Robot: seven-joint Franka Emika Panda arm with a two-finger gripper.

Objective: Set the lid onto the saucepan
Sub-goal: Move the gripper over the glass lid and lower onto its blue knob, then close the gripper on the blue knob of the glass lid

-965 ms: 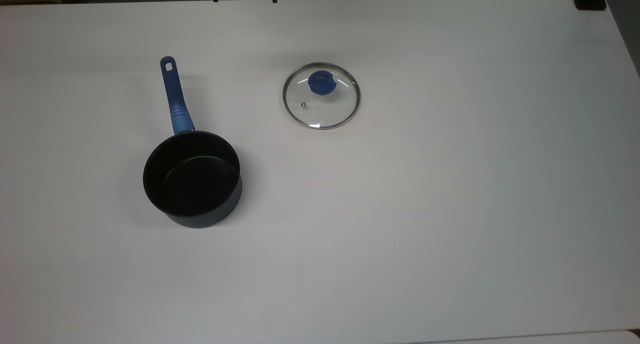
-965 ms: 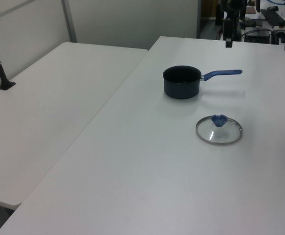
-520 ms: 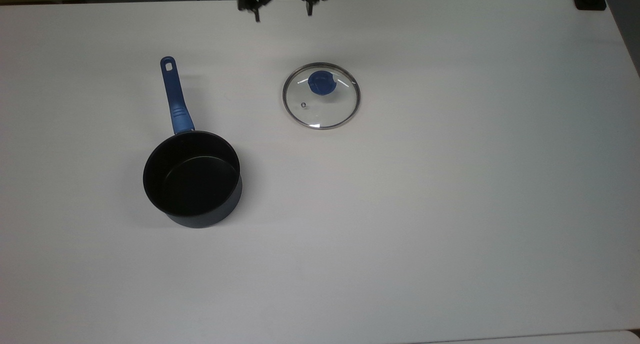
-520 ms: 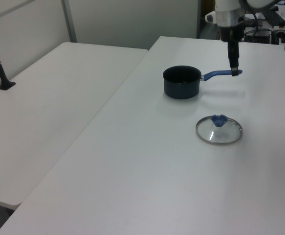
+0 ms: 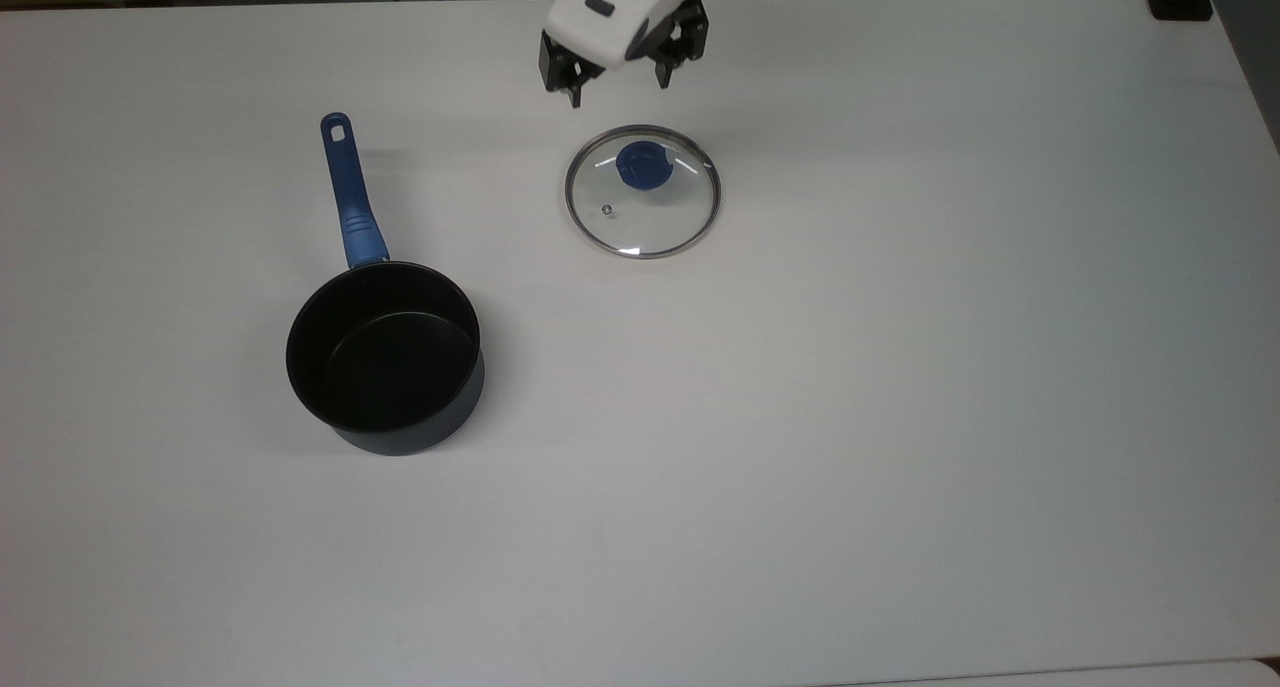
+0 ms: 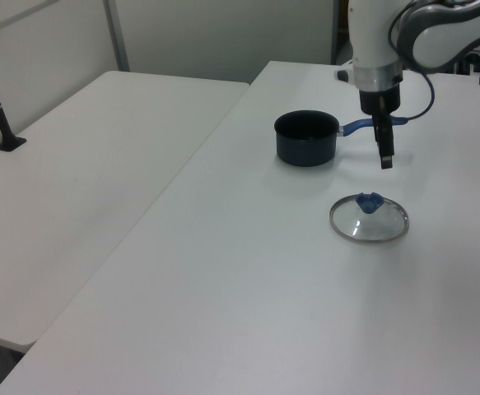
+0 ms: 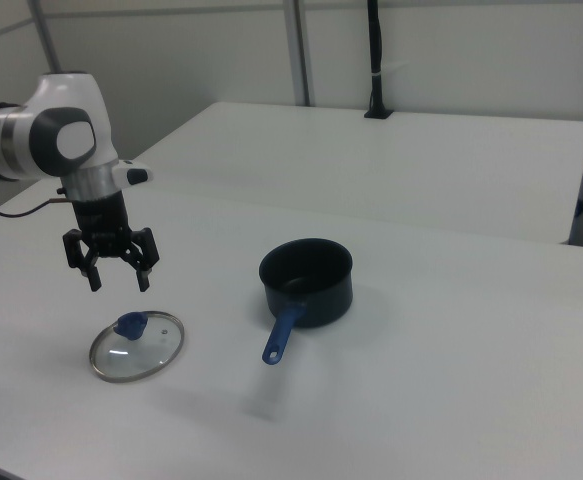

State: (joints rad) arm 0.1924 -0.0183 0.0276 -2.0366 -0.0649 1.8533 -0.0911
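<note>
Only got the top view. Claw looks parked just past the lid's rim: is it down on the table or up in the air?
Observer: Up in the air. In the right view the claw hangs open above the lid, fingertips clear of the table.
Operator: Knob flat or raised?
Observer: Raised. The left view shows the blue knob standing up off the glass.
Operator: Saucepan tipped at all?
Observer: No. The right view shows the saucepan sitting flat, with upright walls.
</note>
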